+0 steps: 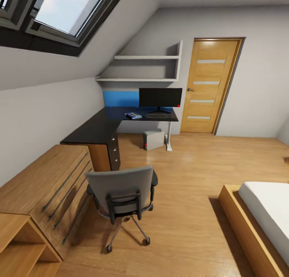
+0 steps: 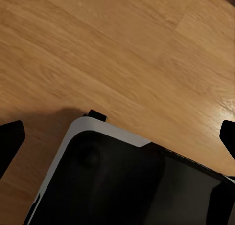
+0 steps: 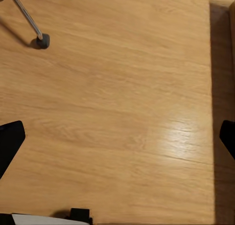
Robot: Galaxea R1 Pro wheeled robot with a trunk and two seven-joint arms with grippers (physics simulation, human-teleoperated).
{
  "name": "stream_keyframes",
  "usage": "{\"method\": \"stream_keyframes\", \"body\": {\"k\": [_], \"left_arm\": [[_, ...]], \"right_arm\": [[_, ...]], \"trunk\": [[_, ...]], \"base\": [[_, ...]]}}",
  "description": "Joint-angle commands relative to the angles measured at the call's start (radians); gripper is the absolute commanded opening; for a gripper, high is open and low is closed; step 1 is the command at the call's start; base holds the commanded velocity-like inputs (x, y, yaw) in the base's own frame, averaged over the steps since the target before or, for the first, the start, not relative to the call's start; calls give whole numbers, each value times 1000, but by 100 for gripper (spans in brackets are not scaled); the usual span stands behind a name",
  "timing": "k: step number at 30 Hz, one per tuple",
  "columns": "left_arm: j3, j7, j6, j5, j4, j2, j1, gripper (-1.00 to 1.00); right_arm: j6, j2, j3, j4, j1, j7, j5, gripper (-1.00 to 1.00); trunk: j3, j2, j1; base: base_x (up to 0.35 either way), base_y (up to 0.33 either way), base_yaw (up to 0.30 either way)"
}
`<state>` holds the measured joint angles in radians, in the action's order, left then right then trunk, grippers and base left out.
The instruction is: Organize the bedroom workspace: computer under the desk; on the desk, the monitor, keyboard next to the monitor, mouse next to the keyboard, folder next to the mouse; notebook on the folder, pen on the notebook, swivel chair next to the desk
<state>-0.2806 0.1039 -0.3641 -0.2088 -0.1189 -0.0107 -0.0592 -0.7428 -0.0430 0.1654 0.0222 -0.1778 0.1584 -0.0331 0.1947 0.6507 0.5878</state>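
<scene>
The swivel chair (image 1: 122, 192) stands on the floor with its grey back to me, hiding its seat. Beyond it, the black L-shaped desk (image 1: 100, 130) carries the monitor (image 1: 160, 97) with the keyboard (image 1: 159, 115) in front of it. Left of the keyboard lies a small flat bluish thing (image 1: 133, 115), too small to name. The grey computer (image 1: 153, 139) sits on the floor under the desk. Mouse, pen and folder cannot be made out. My left gripper (image 2: 117, 137) and right gripper (image 3: 117, 139) hang open over the wooden floor, holding nothing. A chair caster (image 3: 41, 40) shows near the right one.
A light wooden chest of drawers (image 1: 44, 180) lines the left wall beside the chair. A bed (image 1: 261, 212) fills the right foreground. A wooden door (image 1: 210, 84) stands right of the desk, with wall shelves (image 1: 140, 68) above the desk. Open floor lies between chair and bed.
</scene>
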Motion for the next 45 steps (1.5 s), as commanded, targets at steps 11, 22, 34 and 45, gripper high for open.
{"method": "stream_keyframes", "body": {"k": [11, 22, 34, 45], "left_arm": [[-5, 11, -1, -11, 1, 0, -1, 100], [-5, 11, -1, -11, 1, 0, -1, 100], [-5, 11, -1, -11, 1, 0, -1, 100], [-5, 11, -1, -11, 1, 0, -1, 100]], "right_arm": [[-2, 0, 9, 2, -1, 10, -4, 100], [-2, 1, 9, 2, -2, 9, -4, 100], [-3, 3, 11, 1, -1, 8, -4, 100], [-2, 7, 11, 1, -1, 8, -4, 100]], "trunk": [[9, 1, 0], [16, 1, 0], [17, 1, 0], [17, 1, 0]], "base": [[0, 191, -245], [0, 16, -107], [-80, 85, -8], [-211, 228, 0]]}}
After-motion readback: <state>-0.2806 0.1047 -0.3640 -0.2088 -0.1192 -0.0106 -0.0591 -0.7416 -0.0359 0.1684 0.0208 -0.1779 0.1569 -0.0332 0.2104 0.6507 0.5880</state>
